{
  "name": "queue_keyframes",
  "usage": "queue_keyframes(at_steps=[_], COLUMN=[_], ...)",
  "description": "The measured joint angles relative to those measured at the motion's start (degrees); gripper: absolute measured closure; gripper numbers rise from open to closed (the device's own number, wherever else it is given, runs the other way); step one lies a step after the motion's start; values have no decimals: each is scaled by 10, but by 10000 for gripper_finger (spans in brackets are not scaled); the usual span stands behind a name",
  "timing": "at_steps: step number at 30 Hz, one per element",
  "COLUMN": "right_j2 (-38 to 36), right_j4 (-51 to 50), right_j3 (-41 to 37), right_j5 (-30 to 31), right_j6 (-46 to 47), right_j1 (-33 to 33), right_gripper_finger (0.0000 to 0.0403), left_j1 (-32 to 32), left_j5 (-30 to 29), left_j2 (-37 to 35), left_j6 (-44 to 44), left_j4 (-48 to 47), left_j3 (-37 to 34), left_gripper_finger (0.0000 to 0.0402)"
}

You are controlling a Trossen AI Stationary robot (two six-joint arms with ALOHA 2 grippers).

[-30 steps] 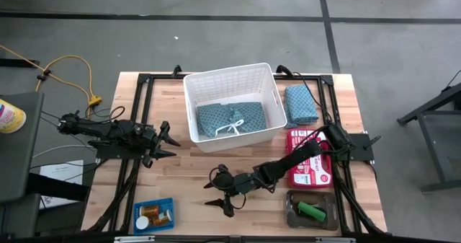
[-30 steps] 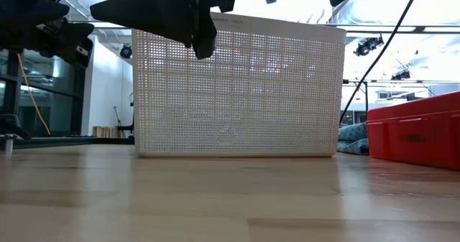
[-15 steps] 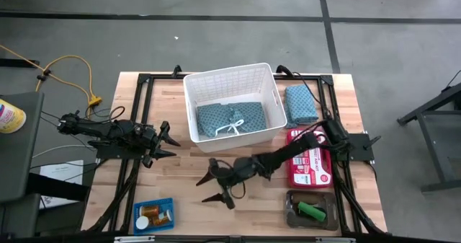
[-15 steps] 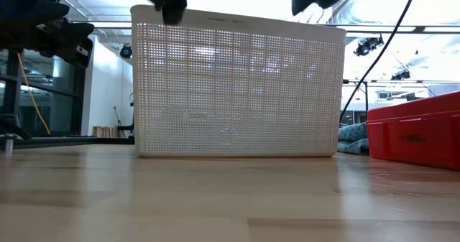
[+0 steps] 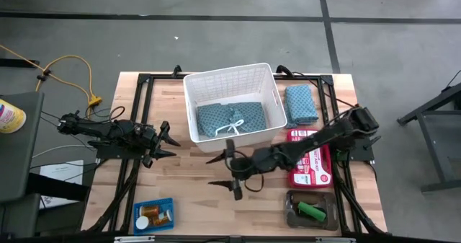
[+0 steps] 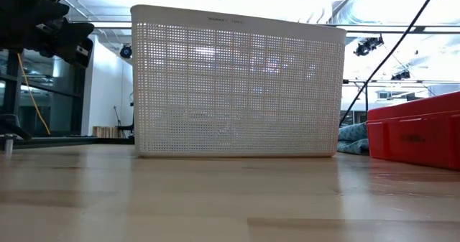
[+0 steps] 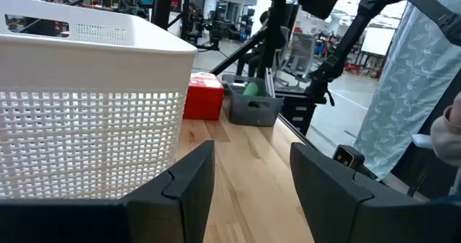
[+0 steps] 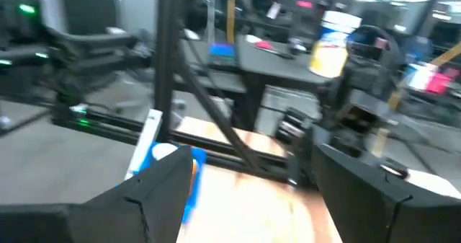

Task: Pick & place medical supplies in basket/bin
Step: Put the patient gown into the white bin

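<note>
Right hand (image 5: 222, 172) nearer lattice-walled white basket (image 5: 232, 102), fingers spread.

One camera is looking straight down over the whole table. Another is sitting at tabletop level, close to the white basket (image 6: 237, 84). Each wrist camera is looking forward past its own fingers. The overhead, low and left wrist views are all showing the basket.

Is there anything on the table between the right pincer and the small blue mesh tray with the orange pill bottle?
Nothing visible. In the high view the right pincer hangs open over bare wood in front of the large white lattice basket, and only bare tabletop lies between it and the small blue mesh tray at the table's front left corner.
</note>
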Motion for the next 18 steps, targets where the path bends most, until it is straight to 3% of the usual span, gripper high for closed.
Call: queue_keyframes(at_steps=[18], right_j2=[-24], right_j4=[-14], right_j3=[0], right_j5=[343], right_j6=[4], right_j1=[47], right_gripper_finger=[129], left_j1=[0], left_j5=[-1], left_j2=[0], left_j6=[0], left_j4=[0], left_j3=[0], left_gripper_finger=[226])
